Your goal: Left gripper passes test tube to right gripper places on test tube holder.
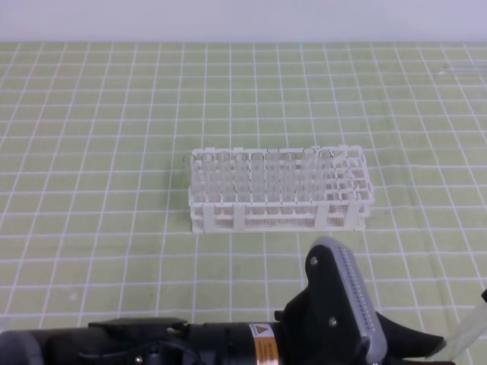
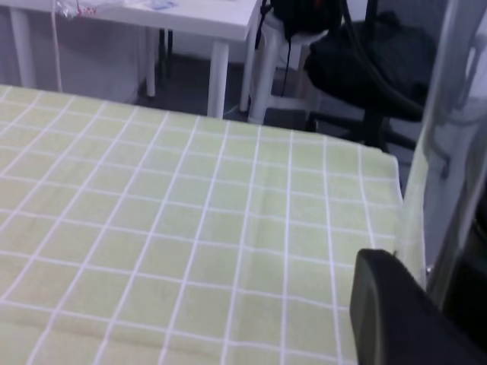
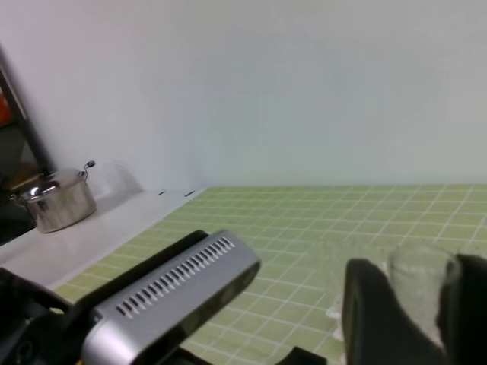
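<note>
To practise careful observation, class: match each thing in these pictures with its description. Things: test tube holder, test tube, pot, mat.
Column one:
1. test tube holder
2. test tube
3. pot
4. mat

Column two:
A. shiny metal, with a lid
B. clear, between black jaws
C. green with white grid lines
D. white lattice, standing on the mat

Pairs: 1-D, 2-B, 3-A, 4-C
</note>
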